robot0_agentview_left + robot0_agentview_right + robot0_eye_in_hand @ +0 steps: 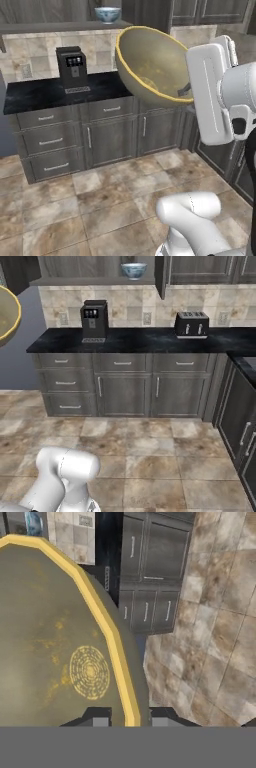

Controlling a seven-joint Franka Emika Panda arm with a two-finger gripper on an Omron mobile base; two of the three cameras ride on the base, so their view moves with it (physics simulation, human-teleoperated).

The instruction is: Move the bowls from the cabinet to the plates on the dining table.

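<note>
While pinching its yellow rim | fingers (131, 721) nearly closed, gripping tan bowl (150, 65) | bowl tilted, airborne

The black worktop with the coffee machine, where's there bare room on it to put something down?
On the black worktop, the widest bare stretch lies between the coffee machine and the toaster. A shorter strip runs left of the coffee machine to the worktop's end. Right of the toaster it stays bare toward the corner. The gripper holds the tan bowl by its rim, well above the floor.
</note>
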